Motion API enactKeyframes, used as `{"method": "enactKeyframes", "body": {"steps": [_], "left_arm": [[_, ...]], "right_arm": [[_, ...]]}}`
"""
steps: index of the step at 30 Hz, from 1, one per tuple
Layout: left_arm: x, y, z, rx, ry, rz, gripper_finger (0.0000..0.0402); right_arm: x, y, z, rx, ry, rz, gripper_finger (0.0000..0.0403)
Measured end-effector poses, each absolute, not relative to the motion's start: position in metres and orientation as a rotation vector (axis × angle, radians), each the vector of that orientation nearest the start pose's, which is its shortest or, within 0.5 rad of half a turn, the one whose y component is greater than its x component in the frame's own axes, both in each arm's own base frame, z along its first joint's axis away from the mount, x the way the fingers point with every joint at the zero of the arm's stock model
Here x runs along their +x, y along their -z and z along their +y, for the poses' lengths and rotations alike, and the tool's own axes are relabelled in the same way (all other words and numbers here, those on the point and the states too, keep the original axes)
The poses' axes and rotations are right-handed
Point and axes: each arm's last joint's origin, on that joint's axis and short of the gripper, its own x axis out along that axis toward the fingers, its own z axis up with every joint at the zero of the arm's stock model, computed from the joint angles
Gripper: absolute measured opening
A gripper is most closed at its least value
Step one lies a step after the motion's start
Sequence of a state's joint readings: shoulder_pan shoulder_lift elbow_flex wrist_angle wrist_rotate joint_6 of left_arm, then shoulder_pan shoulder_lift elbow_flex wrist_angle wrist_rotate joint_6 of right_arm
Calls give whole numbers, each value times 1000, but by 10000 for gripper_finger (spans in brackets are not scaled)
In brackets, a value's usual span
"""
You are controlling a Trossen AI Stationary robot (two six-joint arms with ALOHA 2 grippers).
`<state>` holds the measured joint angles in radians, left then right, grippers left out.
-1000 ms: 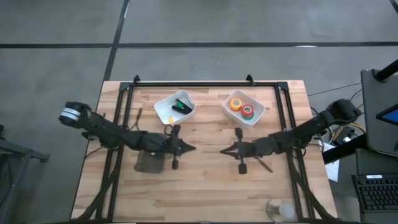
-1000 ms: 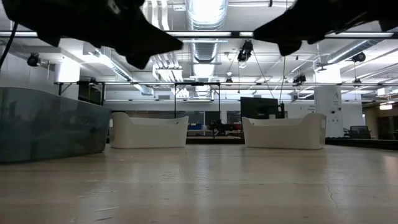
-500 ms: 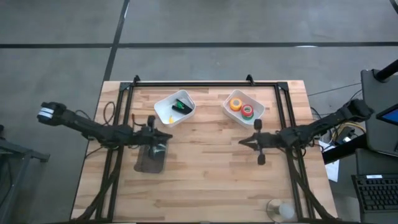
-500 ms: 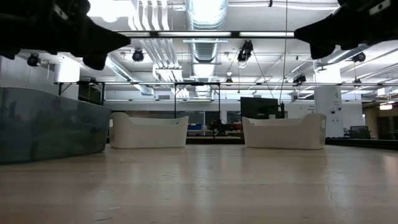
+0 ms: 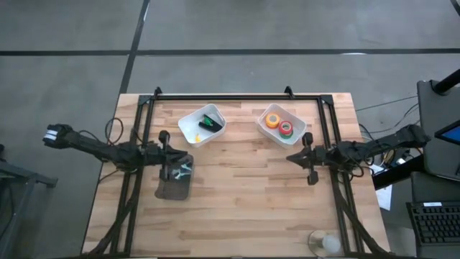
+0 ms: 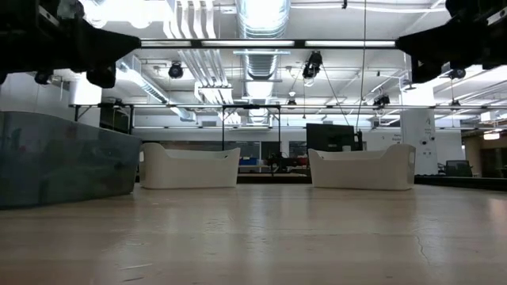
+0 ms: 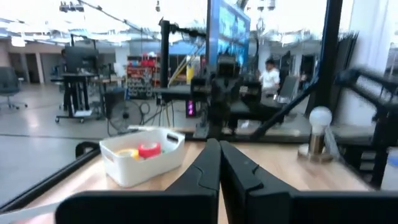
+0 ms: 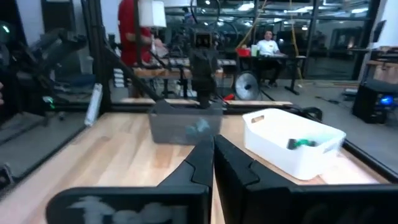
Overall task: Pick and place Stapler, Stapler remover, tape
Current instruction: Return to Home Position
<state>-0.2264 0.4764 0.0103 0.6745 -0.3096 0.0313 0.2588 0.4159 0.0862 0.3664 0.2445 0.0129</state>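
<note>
Smoky dark bin [image 5: 162, 193] sits nearest, small pieces inside. Over the table's [image 5: 237, 212] two sides, left gripper [image 5: 178, 155] and right gripper [image 5: 295, 158] hang pinched closed, empty. Farthest, tape [image 5: 272, 120] sits in one white bin [image 5: 300, 129]; the stapler [image 5: 210, 120] apparently lies in the second white bin [image 5: 181, 124]. Sorting looks finished.

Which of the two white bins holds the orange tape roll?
The right white bin: the orange roll lies there beside a red roll. The left white bin shows no orange.
</note>
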Motion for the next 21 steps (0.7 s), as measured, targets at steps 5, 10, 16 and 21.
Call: {"method": "enactKeyframes", "body": {"steps": [5,10,16,21], "left_arm": [[117,-185,-18,-66,-79,-163,5],[111,-179,-17,-62,-79,-100,5],[109,-173,-16,-42,-80,-43,5],[110,-171,-16,-37,-81,-21,5]], "right_arm": [[111,-192,21,6,8,-36,8],[102,-178,19,13,2,-56,8],[97,-169,20,46,-74,-9,8],[97,-167,21,45,-99,3,8]]}}
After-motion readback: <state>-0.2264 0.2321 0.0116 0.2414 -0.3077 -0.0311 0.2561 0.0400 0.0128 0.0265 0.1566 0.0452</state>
